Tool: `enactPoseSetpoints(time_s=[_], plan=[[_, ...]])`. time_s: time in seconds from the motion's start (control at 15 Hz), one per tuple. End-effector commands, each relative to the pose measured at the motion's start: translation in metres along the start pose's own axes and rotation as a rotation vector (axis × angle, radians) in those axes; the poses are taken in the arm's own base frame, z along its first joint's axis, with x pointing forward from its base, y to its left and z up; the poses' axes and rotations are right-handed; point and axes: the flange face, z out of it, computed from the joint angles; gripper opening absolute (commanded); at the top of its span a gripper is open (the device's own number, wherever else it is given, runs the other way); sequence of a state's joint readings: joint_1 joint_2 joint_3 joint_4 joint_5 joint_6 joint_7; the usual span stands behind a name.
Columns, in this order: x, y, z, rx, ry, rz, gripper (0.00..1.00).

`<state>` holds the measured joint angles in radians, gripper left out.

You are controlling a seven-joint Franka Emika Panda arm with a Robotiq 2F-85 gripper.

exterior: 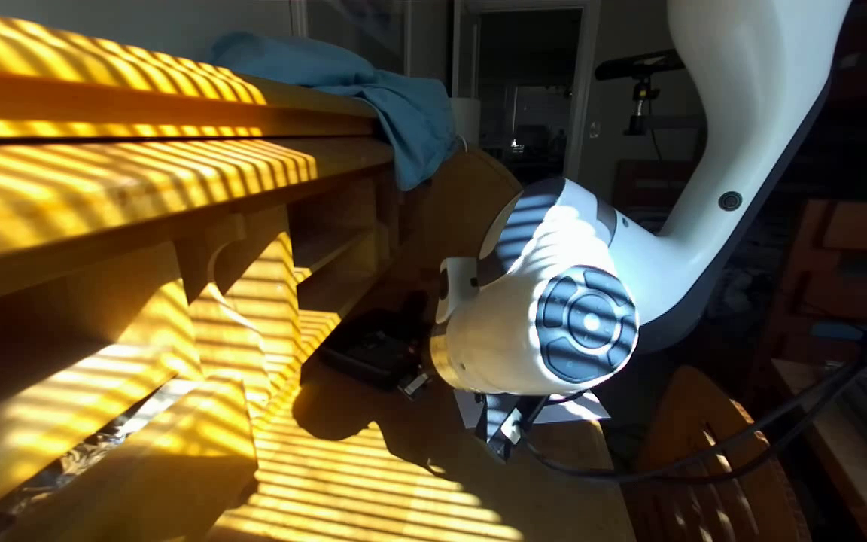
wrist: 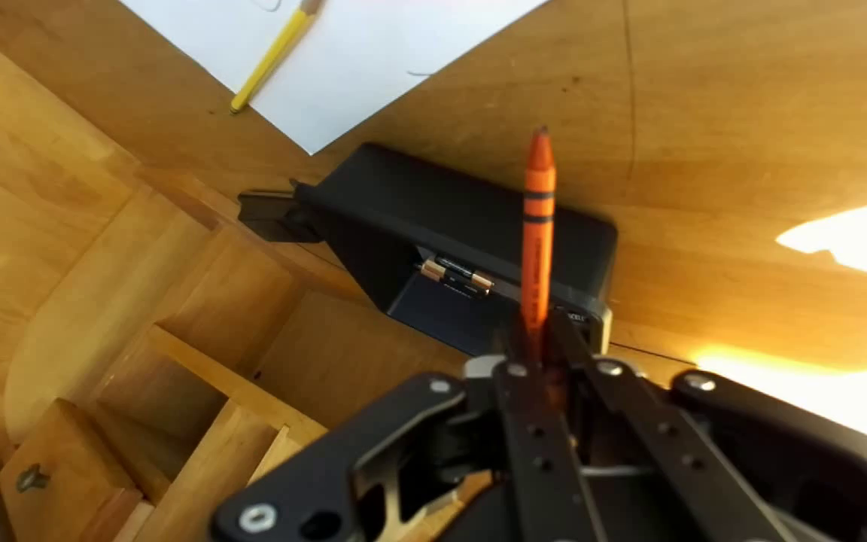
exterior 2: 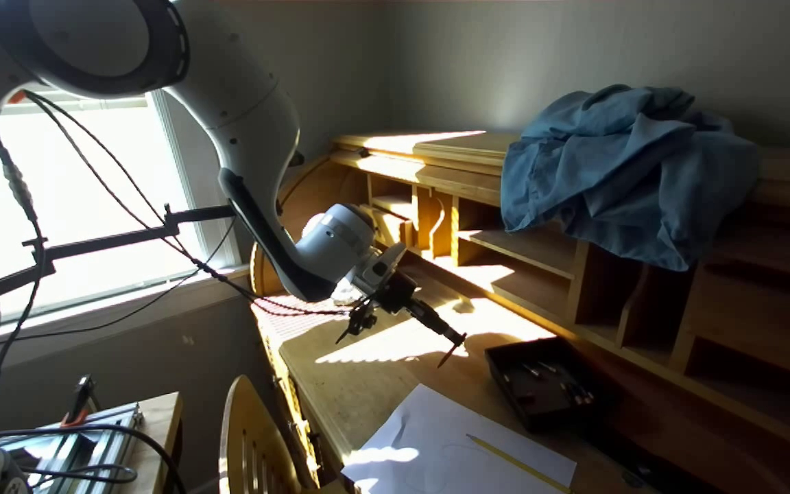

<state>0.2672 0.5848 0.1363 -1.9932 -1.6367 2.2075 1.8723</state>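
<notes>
White jointed arm [exterior 2: 244,116]: bent downward | black two-finger claw [wrist: 539,331]: clamping slim orange crayon [wrist: 537,252] | brown wooden surface [exterior 2: 347,384]: below arm | bright window [exterior 2: 86,199]: beside arm

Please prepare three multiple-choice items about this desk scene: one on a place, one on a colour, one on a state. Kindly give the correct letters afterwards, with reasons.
1. Relative to the desk, where is the blue cloth?
A. Underneath it
B. On its writing surface
C. Draped over its upper part

2. Which colour is the crayon?
A. Orange
B. Green
C. Purple

3. The hand is:
A. wide open
B. shut on the crayon
C. shut and empty

1: C, both exterior views show the blue cloth hanging from the top.
2: A, the wrist view shows an orange tip and body with dark bands.
3: B, the wrist view shows the crayon's base clamped in it.
</notes>
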Motion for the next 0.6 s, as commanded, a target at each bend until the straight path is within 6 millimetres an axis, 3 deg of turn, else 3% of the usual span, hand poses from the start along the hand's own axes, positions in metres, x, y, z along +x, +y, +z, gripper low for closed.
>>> enactPoseSetpoints(time_s=[0.0, 0.53], plan=[[-0.004, 0.021, -0.01, 0.122, -0.005, 0.094, 0.02], [-0.003, 0.059, -0.018, 0.311, -0.101, 0.128, 0.02]])
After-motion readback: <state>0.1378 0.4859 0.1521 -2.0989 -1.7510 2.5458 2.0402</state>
